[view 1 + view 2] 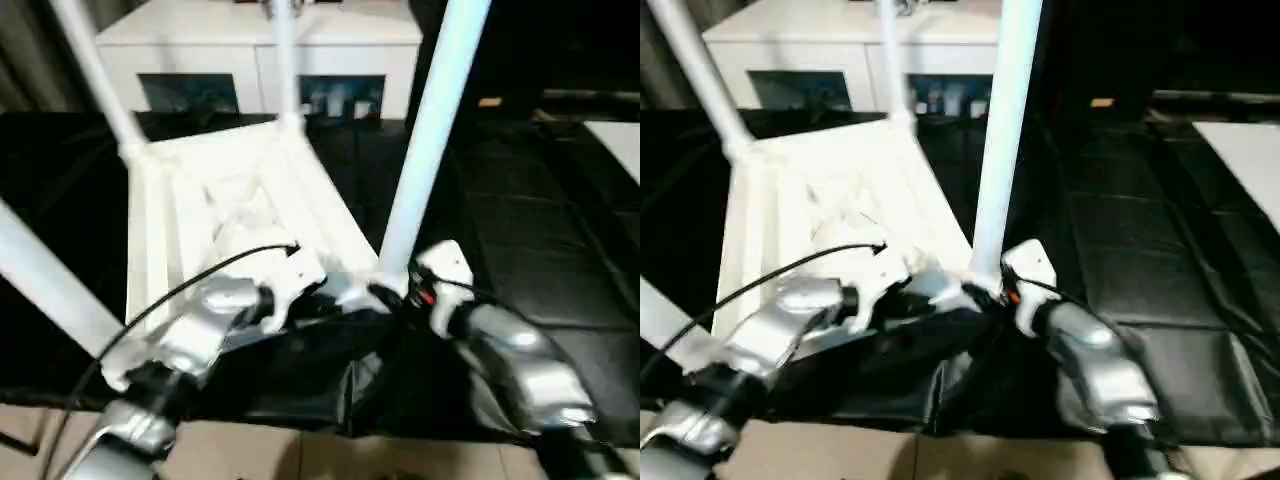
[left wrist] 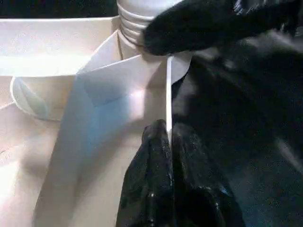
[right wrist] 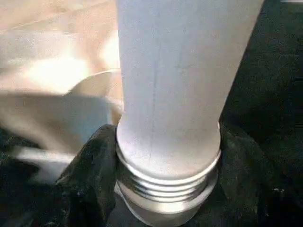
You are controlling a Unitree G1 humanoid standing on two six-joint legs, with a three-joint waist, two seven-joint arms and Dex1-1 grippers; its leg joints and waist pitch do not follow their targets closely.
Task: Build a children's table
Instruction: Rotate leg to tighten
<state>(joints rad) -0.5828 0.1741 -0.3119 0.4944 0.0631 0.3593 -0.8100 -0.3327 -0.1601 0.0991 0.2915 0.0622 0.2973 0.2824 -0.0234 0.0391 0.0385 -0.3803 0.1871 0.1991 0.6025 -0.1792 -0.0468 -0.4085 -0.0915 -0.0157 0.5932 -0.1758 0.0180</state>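
children's table [image 1: 250,200] lies upside down on a black sheet [image 1: 520,260], ribbed underside up, so the leg sockets face the robot and each leg can be turned in from above. three legs already stand in the far and left corners; the near-right leg [image 1: 430,140] rises from the near-right corner.

the right end effector [image 1: 392,296] sits at the base of that leg. in the right wrist view its black fingers [image 3: 90,179] wrap both sides of the leg just at the thread, closed on it, which looks like a grip for twisting the leg home. several thread ridges [image 3: 165,182] show above the socket, so i judge the leg is not fully seated.

the left end effector [image 2: 168,142] has its two fingers pressed together over the thin upright edge of the table top's rim [image 2: 168,94] next to that corner, pinching it. that hold likely steadies the light plastic top against the turning force.

the plastic is smooth, white and slightly glossy; the legs are round and tapered, with a stepped, ridged collar at the thread. the sheet is dark, shiny and creased. a white cabinet [image 1: 260,40] with glass fronts stands beyond.
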